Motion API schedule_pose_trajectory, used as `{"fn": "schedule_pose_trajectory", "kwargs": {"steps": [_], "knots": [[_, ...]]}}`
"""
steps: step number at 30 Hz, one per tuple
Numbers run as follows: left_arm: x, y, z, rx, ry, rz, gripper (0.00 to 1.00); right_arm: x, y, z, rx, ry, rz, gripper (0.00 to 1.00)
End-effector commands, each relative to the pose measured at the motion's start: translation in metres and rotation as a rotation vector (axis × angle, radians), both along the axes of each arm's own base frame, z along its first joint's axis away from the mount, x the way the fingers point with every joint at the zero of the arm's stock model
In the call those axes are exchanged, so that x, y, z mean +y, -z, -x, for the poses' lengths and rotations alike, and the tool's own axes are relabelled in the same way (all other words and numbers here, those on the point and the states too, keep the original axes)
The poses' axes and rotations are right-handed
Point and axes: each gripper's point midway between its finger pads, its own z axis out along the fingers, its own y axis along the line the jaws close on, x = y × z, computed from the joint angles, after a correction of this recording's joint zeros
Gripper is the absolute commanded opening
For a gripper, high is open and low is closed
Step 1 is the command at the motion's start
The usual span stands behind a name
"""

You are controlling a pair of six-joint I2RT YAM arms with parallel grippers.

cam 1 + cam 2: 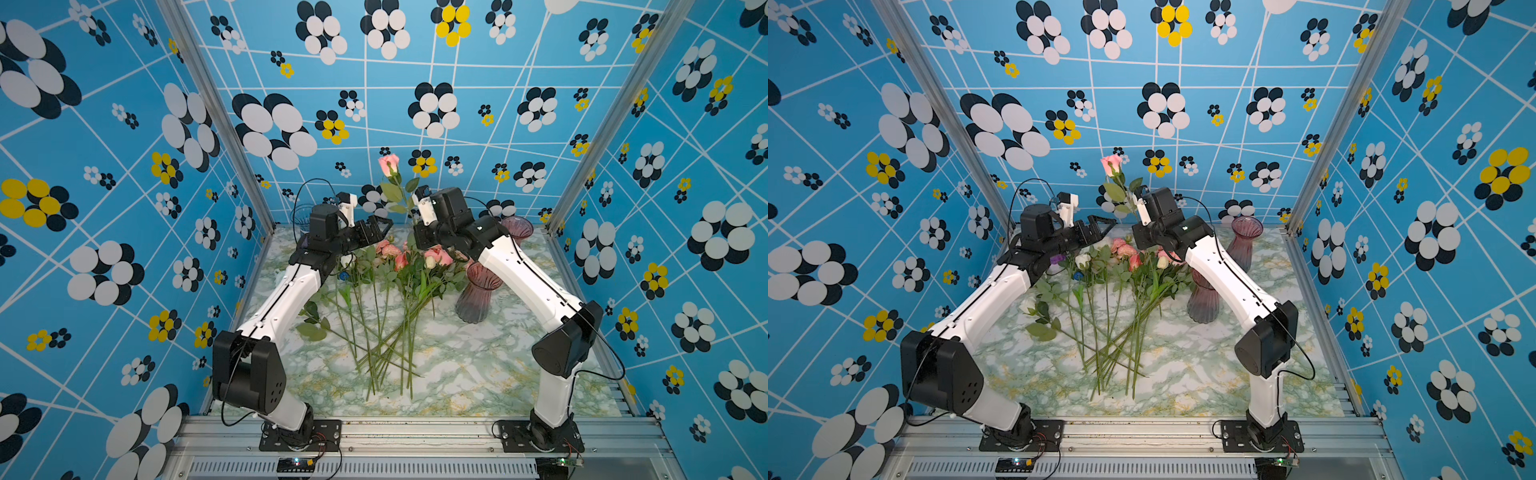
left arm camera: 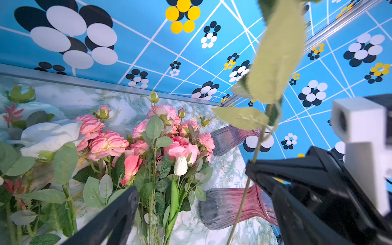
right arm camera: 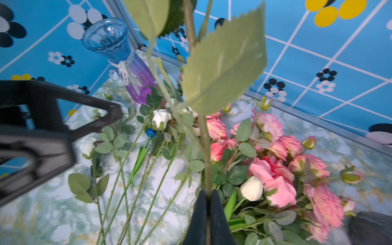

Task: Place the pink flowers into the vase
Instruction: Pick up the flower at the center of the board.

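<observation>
Listing your stock left to right, every place given from the ribbed pink vase [image 1: 478, 293] on the bench [image 1: 457, 370], taken here as the target.

- blue vase [image 3: 110, 42]: far left of it, in the back corner.
- left tool [image 1: 384, 232]: left of it and raised. The jaws are spread wide and hold nothing. The lifted stem passes just beside one jaw tip, and you cannot tell whether they touch.
- pink rose [image 1: 389, 163]: up and left of it, near upright, bloom on top, stem running down through the grip.
- right tool [image 3: 209, 194]: just left of it and above, jaws pinched tight on the rose's stem.
- pink flowers [image 1: 436, 255]: the rest, lying left of it, mixed with white flowers [image 2: 51, 135].
- second pink vase [image 1: 517, 230]: behind it, to the right.

Relation to mind: the mouth lies right of and below the right tool, so your right arm is the nearer. The stem's long axis suits a downward entry.

Hidden: the right forearm covers part of its rim in both top views. The stem's cut end shows in no view.
</observation>
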Motion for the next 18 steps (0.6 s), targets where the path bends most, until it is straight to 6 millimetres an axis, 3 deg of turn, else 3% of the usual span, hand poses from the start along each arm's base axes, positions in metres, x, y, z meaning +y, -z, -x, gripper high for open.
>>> {"fn": "schedule_pose_trajectory", "kwargs": {"steps": [1,9,18], "knots": [[0.002,-0.005,0.011,-0.024,0.008,-0.011,1.00,-0.043,-0.048,-0.015,-0.144,0.118,0.007,0.00],[-0.009,0.002,0.016,-0.019,0.049,-0.013,1.00,-0.088,-0.114,-0.029,-0.354,0.251,-0.007,0.00],[-0.040,0.010,0.032,-0.044,0.131,-0.108,1.00,-0.149,-0.183,-0.030,-0.599,0.508,0.005,0.00]]}}
